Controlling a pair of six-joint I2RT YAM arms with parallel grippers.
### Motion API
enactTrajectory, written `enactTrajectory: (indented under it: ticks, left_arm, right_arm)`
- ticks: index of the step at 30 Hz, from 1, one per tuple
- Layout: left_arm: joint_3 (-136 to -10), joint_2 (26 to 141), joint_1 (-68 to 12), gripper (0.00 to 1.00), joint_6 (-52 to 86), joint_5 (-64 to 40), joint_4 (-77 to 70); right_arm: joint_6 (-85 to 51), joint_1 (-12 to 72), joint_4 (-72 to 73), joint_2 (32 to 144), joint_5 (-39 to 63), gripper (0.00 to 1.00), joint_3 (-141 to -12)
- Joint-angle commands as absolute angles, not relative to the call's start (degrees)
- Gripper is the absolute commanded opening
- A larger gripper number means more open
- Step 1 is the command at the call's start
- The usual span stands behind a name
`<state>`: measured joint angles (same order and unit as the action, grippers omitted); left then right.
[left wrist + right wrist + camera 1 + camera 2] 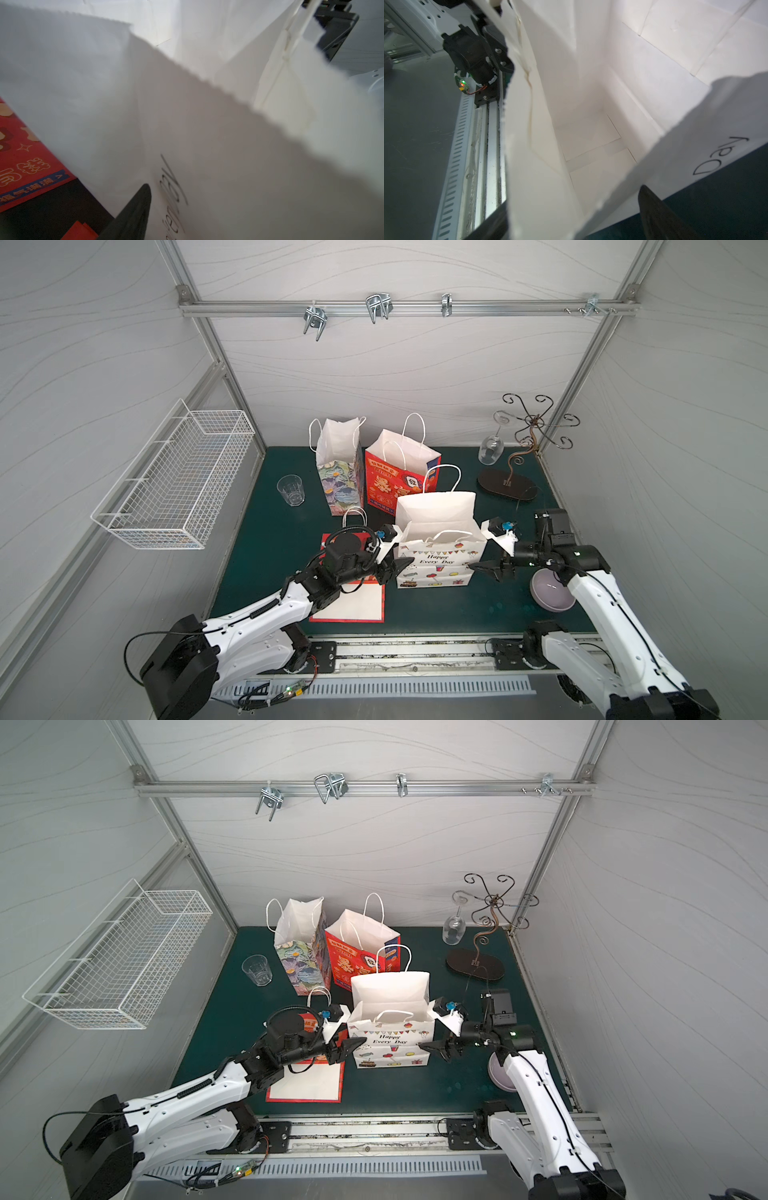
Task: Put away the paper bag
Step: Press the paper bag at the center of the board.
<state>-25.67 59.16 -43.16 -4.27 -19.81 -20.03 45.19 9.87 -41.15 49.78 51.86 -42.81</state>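
White paper bag (440, 560), stiff and boxy, upright on the green tabletop (436, 610), mouth open, top edge zigzag. Left fingers (403, 563) apart, both outside the bag at its front left corner; right fingers (484, 567) apart the same way at its front right corner. Flat red-rimmed bag (349, 605) just beside, smooth purple bowl (548, 595) near. Open room in front.

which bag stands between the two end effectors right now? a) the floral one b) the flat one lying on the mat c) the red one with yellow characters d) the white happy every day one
d: in a top view the white Happy Every Day bag stands upright with the left end effector at one side of it and the right end effector at the other.
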Motion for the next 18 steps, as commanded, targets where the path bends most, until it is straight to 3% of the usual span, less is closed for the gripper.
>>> enactTrajectory:
  ticks: [1, 7, 14, 18]
  left_arm:
    - [-28.7, 60.8, -42.4, 0.57, -5.2, -21.7, -22.6]
    - [-28.5, 62.6, -41.3, 0.54, -4.8, -22.3, -25.4]
    - [-28.2, 61.3, -40.3, 0.49, -4.6, -24.9, -25.1]
    - [-28.3, 60.8, -39.9, 0.47, -4.5, -28.3, -24.8]
  right_arm:
    - [43.0, 11.9, -39.4, 49.9, 58.9, 0.81, -41.8]
    - [42.0, 13.7, -38.9, 47.0, 57.9, 0.81, -39.7]
    - [43.0, 9.9, -39.5, 40.1, 41.7, 0.84, -38.1]
    - [43.2, 8.7, -39.1, 40.6, 42.4, 0.83, -37.6]
